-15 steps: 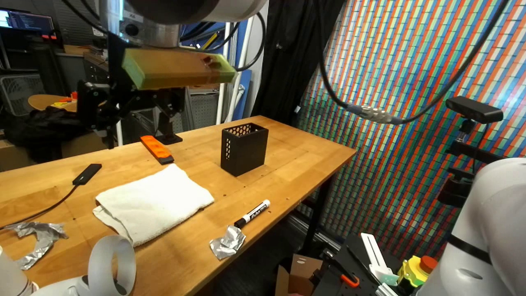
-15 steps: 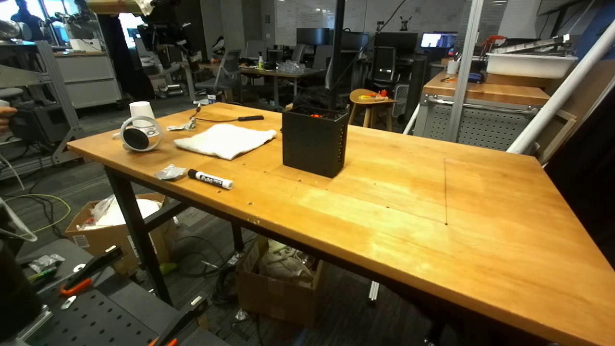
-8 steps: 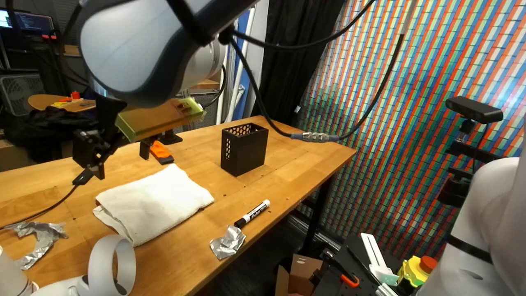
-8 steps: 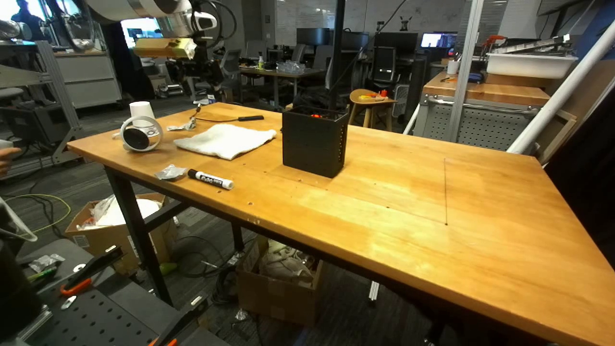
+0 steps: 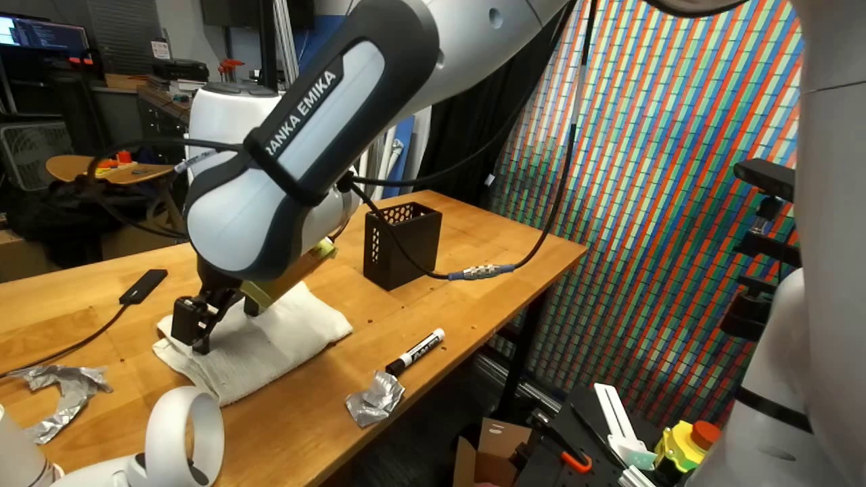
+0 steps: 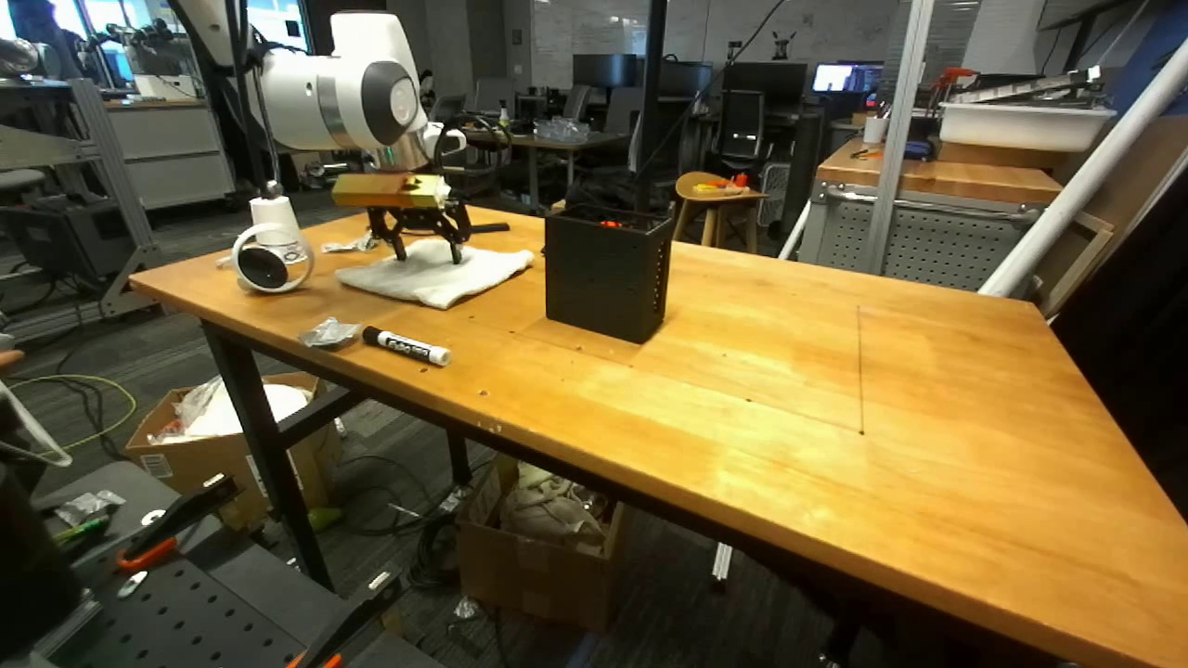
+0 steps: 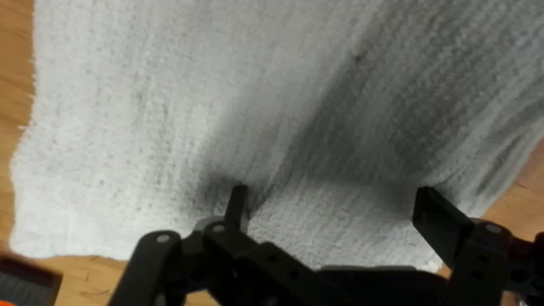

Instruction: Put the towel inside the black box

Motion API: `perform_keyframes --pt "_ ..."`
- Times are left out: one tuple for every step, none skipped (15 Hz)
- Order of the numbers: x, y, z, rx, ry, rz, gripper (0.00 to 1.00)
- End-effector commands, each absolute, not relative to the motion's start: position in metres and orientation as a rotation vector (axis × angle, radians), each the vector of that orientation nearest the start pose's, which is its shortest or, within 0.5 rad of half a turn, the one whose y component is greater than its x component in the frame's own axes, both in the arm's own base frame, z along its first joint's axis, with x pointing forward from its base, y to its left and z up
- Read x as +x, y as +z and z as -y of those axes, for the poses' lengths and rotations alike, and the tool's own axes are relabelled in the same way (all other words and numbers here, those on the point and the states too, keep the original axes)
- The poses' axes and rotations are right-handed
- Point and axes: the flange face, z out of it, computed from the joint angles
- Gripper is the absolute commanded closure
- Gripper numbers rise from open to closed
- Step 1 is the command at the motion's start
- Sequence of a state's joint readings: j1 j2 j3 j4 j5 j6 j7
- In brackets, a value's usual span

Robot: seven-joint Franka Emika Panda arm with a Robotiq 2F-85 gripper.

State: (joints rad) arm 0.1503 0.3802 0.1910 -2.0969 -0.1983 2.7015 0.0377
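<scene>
Towel [image 5: 277, 345], white and folded, lies flat on the wooden table [image 5: 500, 233] in an exterior view, with the robot arm [image 5: 325, 115] bent over it. The gripper [image 5: 226, 329] points downward at it, its two fingers [image 5: 202, 343] spread well apart. To the right of the towel as I look, the black box [image 5: 418, 233] stands upright, mouth facing up, its narrow side pierced with holes; a cable [image 5: 482, 272] with a metal joint in it hangs across my line of sight to it. Nearer the table's edge lie a marker [image 5: 416, 352] and a crumpled piece of foil [image 5: 376, 399], just beside each other.

In an exterior view, a yellowish block [image 6: 385, 192] sits right above the gripper, and both fingertips [image 6: 457, 254] are down at the towel's surface with a wide gap between them. The whole towel is on the table, outside the black box, one corner near it.

In the wrist view, towel fills most of what I can see, with the table's wood along its sides. The fingers stand wide, flat towel between them; whether the tips press into it I cannot tell. At the lower left a dark, blurred thing [image 7: 27, 276] shows.
</scene>
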Motion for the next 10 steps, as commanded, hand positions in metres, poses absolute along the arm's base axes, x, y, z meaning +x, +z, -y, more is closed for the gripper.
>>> perform_keyframes --pt "0.584 0.239 -0.203 -3.001 -0.373 0.831 0.24" --pt "0.585 0.238 -0.201 -2.997 -0.363 0.867 0.26" --pt "0.584 0.239 -0.199 -2.993 -0.353 0.884 0.34" --pt "0.583 0.242 -0.196 -2.995 -0.355 0.894 0.41" --pt "0.583 0.247 -0.193 -2.996 -0.362 0.898 0.49" --pt "0.582 0.254 -0.19 -2.992 -0.367 0.902 0.58" --pt "0.582 0.26 -0.187 -2.995 -0.374 0.904 0.64" --pt "0.582 0.27 -0.184 -2.998 -0.381 0.902 0.71" --pt "0.582 0.278 -0.181 -2.999 -0.39 0.896 0.8" --pt "0.582 0.288 -0.179 -3.002 -0.402 0.889 0.87"
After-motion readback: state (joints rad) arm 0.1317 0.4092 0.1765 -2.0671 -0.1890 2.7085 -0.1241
